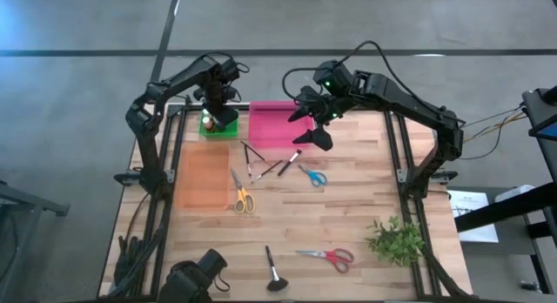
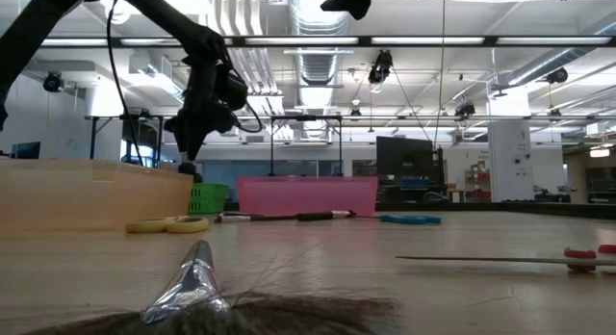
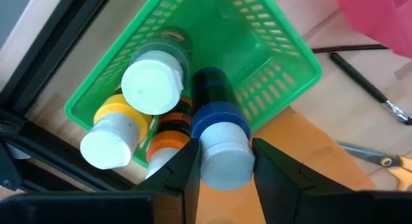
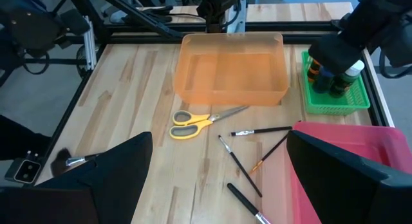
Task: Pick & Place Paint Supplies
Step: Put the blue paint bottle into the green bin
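Over the wooden table (image 1: 348, 216), left claw (image 3: 222, 161) grips a blue-capped bottle (image 3: 219, 137) above the green basket (image 3: 277, 56); right claw (image 1: 312, 120) gapes.

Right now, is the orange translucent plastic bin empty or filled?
Empty: the orange translucent plastic bin shows only bare floor inside; yellow-handled scissors lie on the table beside it.

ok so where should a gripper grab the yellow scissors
Grip the yellow scissors across the closed blades, just above the handle loops, coming straight down from above. They lie flat on the table, blades pointing toward the orange bin, so the blades are the narrow part and the loops are too wide.
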You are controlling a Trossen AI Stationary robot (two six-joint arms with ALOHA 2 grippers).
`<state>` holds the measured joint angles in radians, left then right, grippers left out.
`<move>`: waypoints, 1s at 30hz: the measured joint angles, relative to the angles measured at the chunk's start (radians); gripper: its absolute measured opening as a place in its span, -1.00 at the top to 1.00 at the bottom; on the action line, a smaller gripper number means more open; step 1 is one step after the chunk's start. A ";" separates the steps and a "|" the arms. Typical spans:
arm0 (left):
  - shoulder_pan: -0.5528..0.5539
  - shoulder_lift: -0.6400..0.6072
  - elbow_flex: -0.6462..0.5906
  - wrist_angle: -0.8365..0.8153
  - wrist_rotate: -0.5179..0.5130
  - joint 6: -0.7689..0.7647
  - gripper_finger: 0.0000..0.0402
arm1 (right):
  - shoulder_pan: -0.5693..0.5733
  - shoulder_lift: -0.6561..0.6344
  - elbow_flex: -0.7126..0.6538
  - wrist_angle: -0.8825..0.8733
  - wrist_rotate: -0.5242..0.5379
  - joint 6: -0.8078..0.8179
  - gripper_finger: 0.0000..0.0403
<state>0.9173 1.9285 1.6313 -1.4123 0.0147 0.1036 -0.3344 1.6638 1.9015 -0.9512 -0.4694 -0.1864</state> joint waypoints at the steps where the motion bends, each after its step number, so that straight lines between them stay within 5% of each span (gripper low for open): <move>1: 0.002 0.000 -0.003 0.003 0.000 0.000 0.40 | 0.000 0.000 0.000 0.000 0.000 0.000 -0.77; 30: 0.009 0.000 -0.003 0.048 0.001 0.000 0.40 | -0.001 0.000 0.000 0.001 0.000 -0.003 -0.77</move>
<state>0.9264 1.9285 1.6283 -1.3643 0.0158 0.1040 -0.3351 1.6638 1.9015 -0.9503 -0.4694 -0.1891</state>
